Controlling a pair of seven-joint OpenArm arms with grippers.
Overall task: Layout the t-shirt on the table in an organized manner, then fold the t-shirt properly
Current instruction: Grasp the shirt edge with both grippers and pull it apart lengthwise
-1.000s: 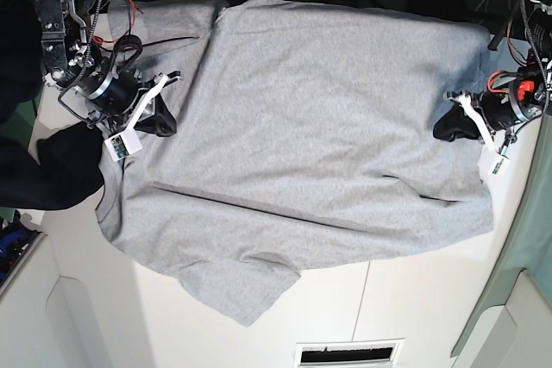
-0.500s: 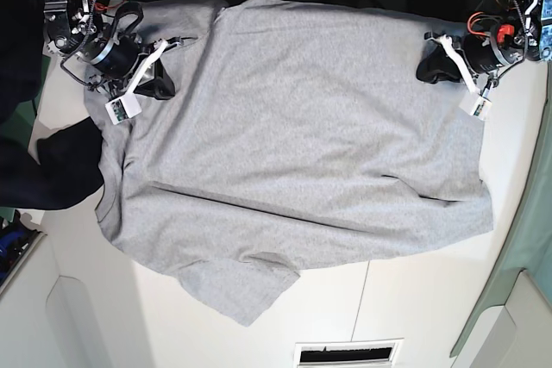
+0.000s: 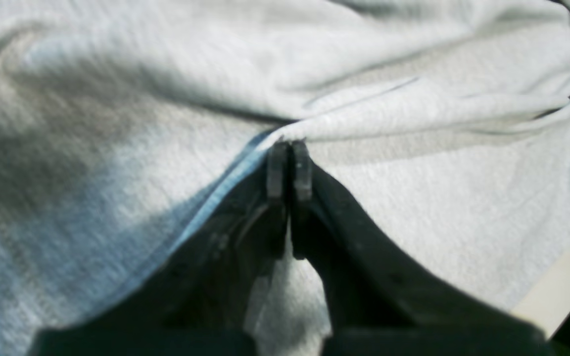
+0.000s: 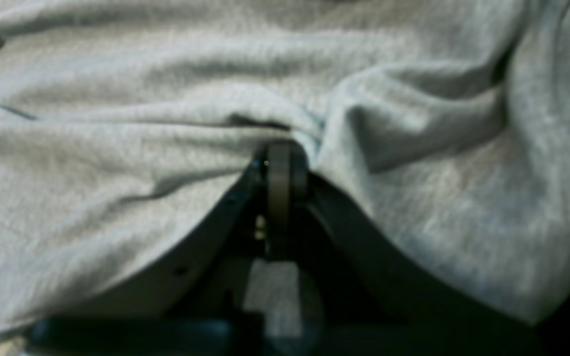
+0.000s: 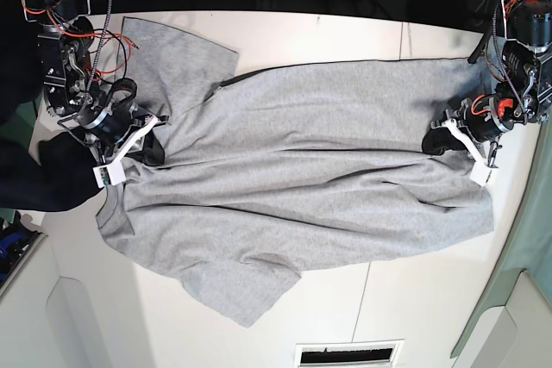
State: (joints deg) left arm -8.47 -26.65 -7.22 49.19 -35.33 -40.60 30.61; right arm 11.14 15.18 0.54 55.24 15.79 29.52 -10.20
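At t-shirt's [image 5: 293, 170] two side edges, both pincers pinch grey cloth. Left gripper [image 3: 289, 148] pressed together on bunched fold at shirt's hem end; right gripper [image 4: 285, 151] pressed together on fold near collar end, beside sleeve. T-shirt lies spread across table [image 5: 431, 290], far edge doubled over toward middle. Dark cloth [image 5: 52, 174] beside shirt's collar end.

Dark cloth [image 5: 43, 174] at left edge; floor vent [image 5: 349, 353] below.

Black arms [image 5: 73, 84]; red wiring; white end effector brackets.
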